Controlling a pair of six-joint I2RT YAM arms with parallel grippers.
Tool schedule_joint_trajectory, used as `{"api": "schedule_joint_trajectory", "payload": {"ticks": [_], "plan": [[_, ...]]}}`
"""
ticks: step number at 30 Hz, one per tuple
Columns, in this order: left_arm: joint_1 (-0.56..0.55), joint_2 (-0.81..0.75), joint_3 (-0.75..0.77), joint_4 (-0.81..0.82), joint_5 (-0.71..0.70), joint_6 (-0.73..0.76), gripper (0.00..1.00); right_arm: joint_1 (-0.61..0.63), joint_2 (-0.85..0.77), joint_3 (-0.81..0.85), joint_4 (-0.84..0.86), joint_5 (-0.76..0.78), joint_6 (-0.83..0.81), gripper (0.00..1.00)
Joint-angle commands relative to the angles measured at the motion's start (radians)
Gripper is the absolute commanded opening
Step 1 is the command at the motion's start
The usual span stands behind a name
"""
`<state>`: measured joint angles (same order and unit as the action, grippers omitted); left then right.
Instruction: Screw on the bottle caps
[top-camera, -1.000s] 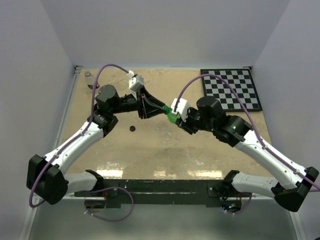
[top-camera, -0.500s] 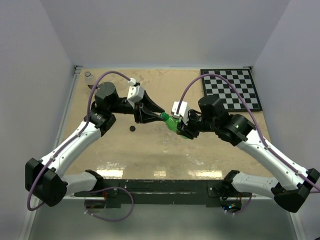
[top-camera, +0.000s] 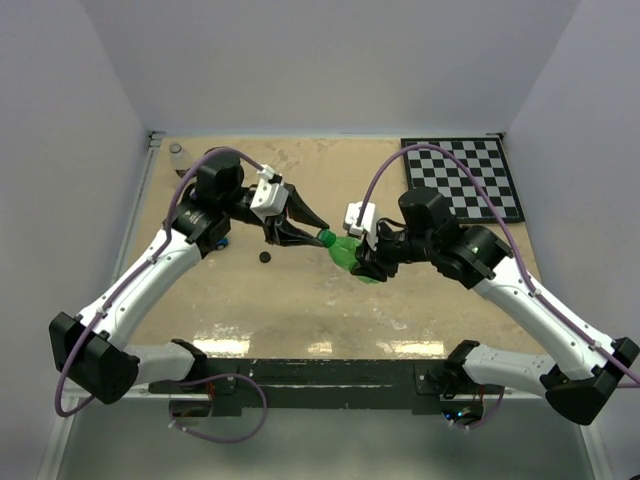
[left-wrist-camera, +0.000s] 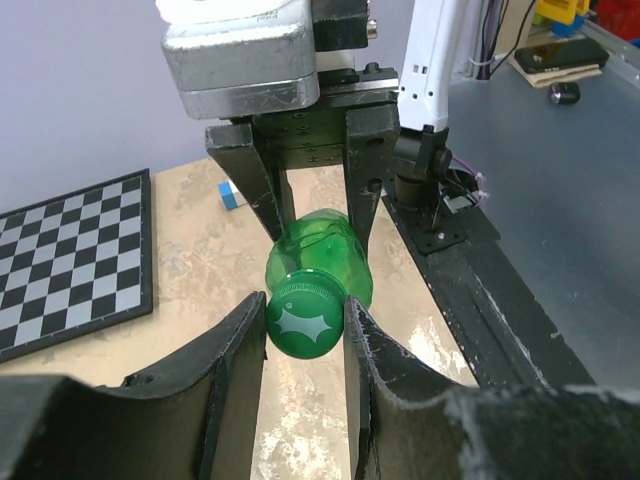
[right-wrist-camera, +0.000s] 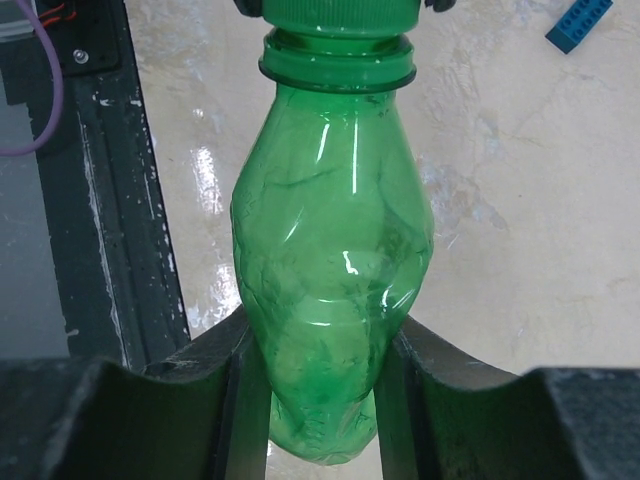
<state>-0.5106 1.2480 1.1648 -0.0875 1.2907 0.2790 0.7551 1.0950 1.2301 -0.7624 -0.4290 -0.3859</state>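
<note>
This is a robotics lab test cell. A tan table (top-camera: 300, 300) is boxed in by plain white walls (top-camera: 330, 60), with a calibration-style checkerboard (top-camera: 462, 178) lying at its far right. Robot arms (top-camera: 150, 285) are bolted to a black rail (top-camera: 330, 380) and trail purple cables (top-camera: 225, 151). A grey surface (left-wrist-camera: 570, 200) beyond holds wires and gadgets.

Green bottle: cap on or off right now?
On. The green cap sits on the bottle neck, pinched by the left gripper; the right gripper holds the body. How tight: cannot tell.
</note>
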Motion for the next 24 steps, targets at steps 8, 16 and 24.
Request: {"api": "schedule_joint_trajectory", "payload": {"ticks": [8, 16, 24], "plan": [[-0.045, 0.08, 0.121, -0.586, 0.012, 0.542, 0.1, 0.007, 0.019, 0.117, 0.333, -0.208, 0.013, 0.0], [-0.045, 0.044, 0.128, -0.564, -0.09, 0.536, 0.52, 0.007, 0.032, 0.121, 0.304, -0.18, -0.019, 0.0], [-0.029, -0.03, 0.085, -0.375, -0.169, 0.401, 1.0, 0.007, 0.042, 0.103, 0.278, -0.128, -0.05, 0.0]]}}
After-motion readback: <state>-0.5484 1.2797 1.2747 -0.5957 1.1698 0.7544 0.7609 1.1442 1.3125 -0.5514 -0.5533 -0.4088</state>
